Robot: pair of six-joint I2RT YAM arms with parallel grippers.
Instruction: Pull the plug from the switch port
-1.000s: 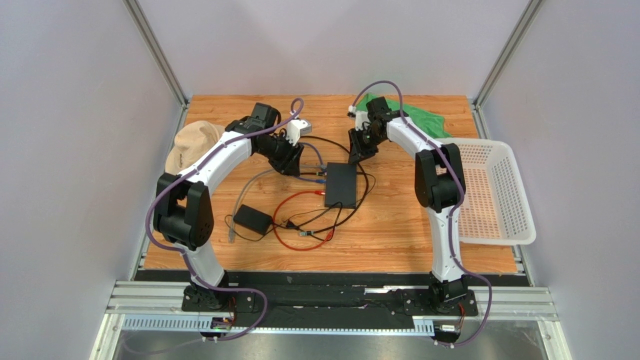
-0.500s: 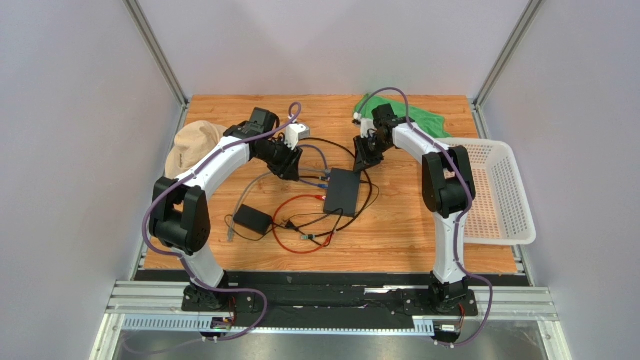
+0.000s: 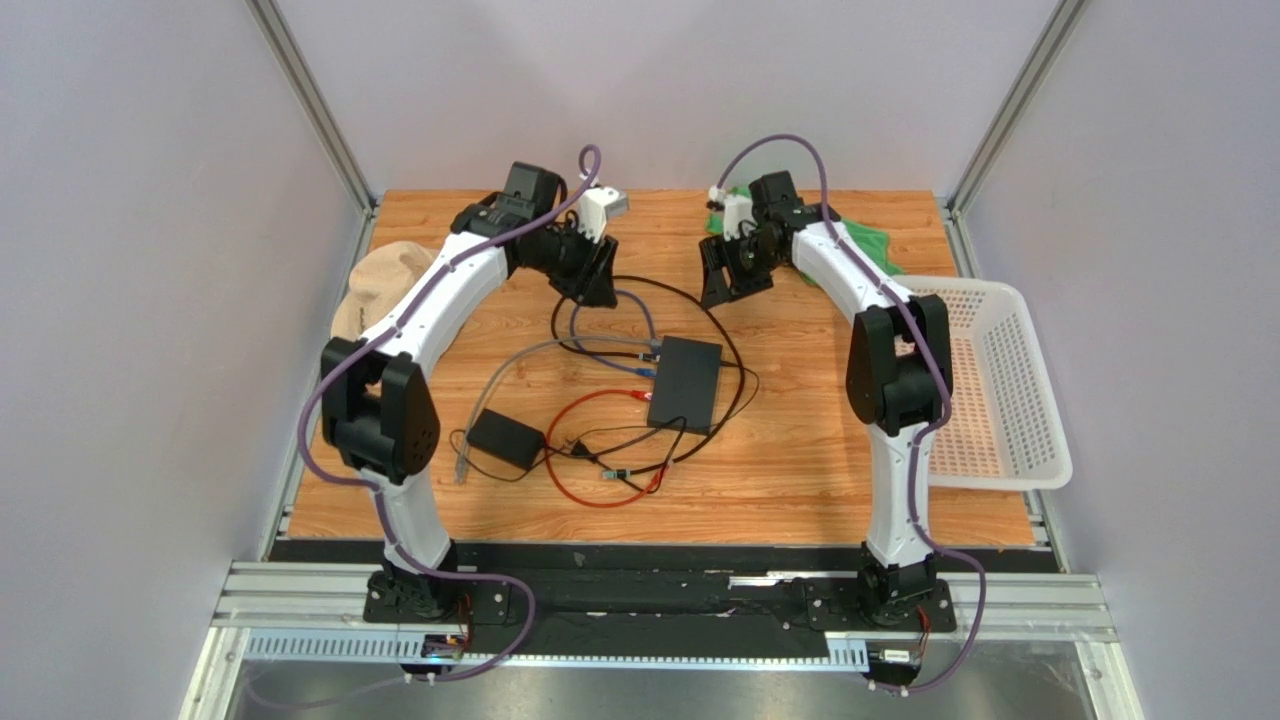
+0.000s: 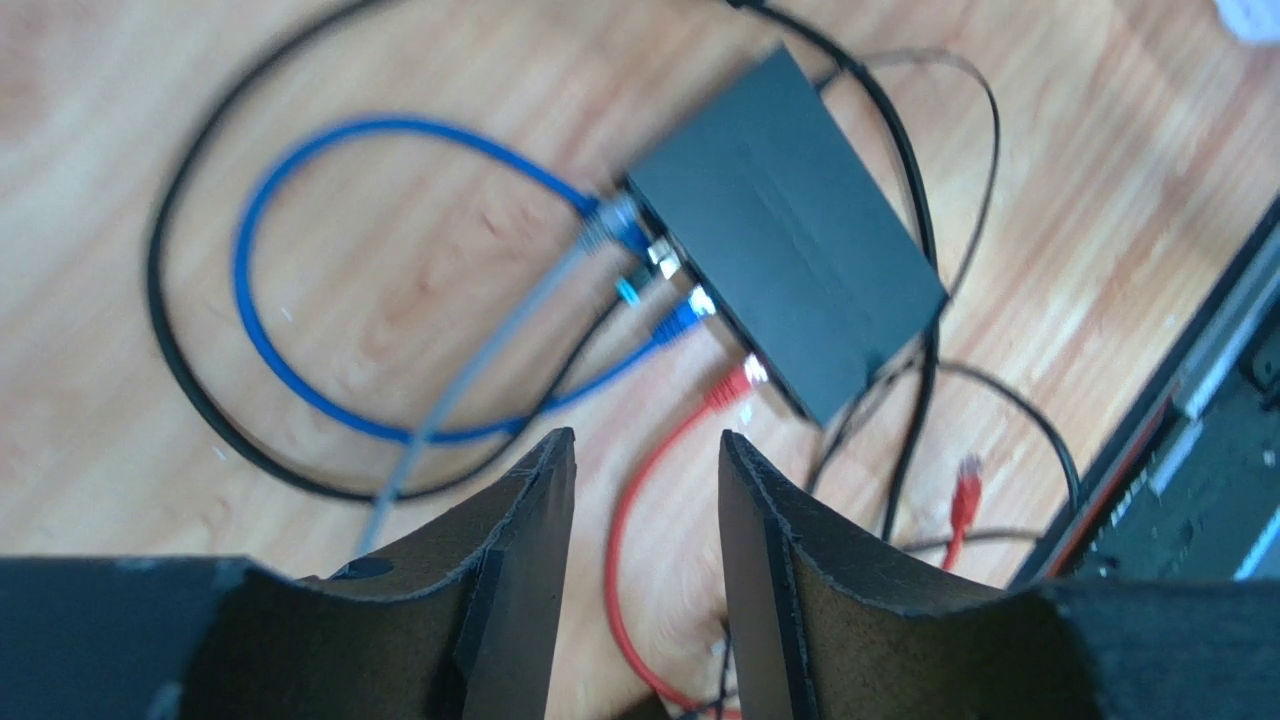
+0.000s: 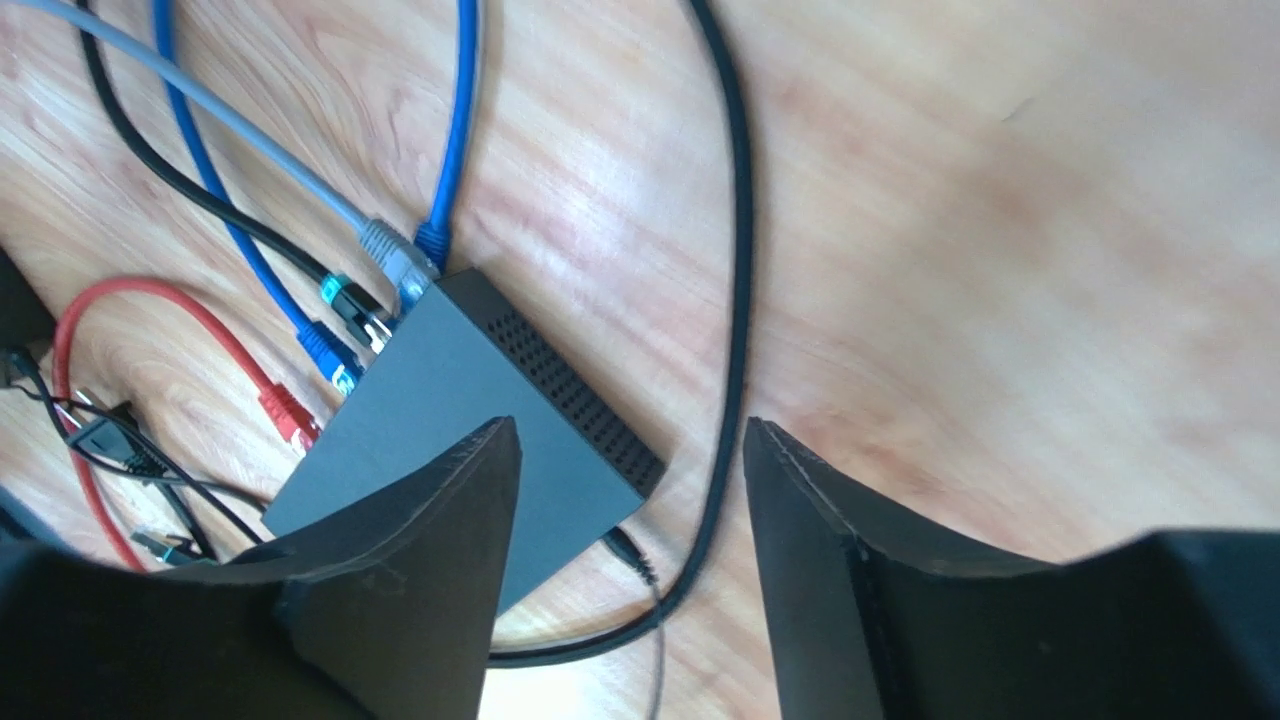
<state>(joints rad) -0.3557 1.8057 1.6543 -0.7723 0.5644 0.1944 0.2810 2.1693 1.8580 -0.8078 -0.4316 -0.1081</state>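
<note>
Approach step: left gripper [image 4: 646, 450] and right gripper [image 5: 631, 435] hover open, empty, above the flat black rectangular switch box [image 4: 789, 293], plugs [image 4: 661, 270] seated; next, descend, pinch one.

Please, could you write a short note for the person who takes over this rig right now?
Left gripper: open, empty, above the table.
Right gripper: open, empty.
Black switch: flat on the table, between both arms, nearer the grippers than the bases. Blue, grey, black and red plugs line one edge.
Done: nothing visible; no plug is held.
Left: grip one plug and pull it straight out.
</note>
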